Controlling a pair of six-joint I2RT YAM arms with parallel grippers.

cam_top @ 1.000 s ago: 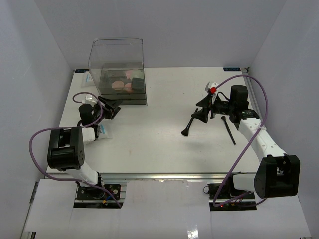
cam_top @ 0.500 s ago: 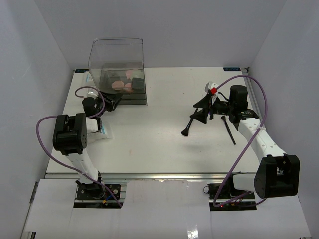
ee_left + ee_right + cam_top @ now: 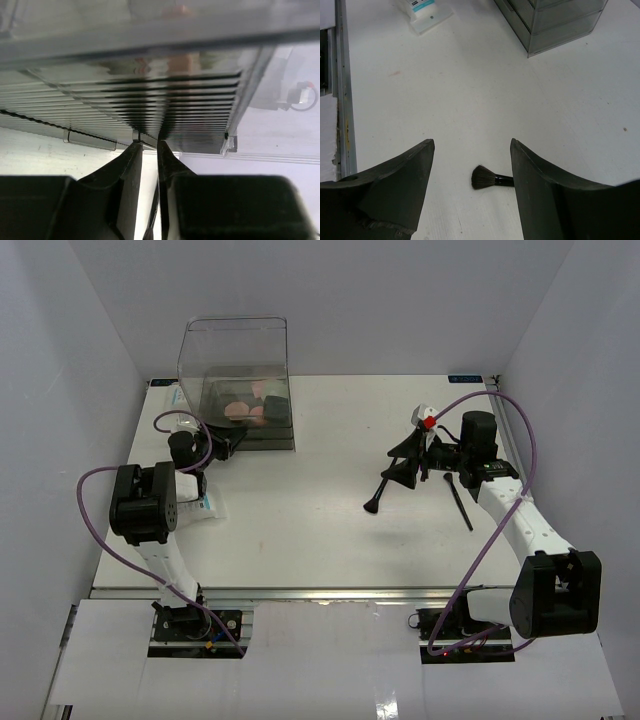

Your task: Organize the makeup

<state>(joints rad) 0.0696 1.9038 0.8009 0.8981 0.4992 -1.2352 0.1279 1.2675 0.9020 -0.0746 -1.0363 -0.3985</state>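
A black makeup brush [image 3: 378,491] with a fluffy head [image 3: 484,177] lies on the white table. My right gripper [image 3: 405,466] [image 3: 471,142] hangs open above it, with the head showing between the fingers. A slimmer black brush [image 3: 461,503] lies to its right. Pink discs [image 3: 242,410] and a black compact [image 3: 276,404] sit inside the clear box [image 3: 235,350]. My left gripper [image 3: 222,445] [image 3: 148,145] is at the box's ribbed lower front [image 3: 150,110]. Its jaws stand a narrow slit apart and the tips touch that edge. Whether they pinch anything is not visible.
A white packet [image 3: 205,503] [image 3: 425,12] lies beside the left arm, and another [image 3: 172,396] lies by the box's left side. The clear box [image 3: 560,20] stands at the back left of the table. Grey walls close in the table on three sides.
My left arm has swung up to the box's front and its jaws have closed from wide to a narrow slit. The right gripper has stayed over the brush.
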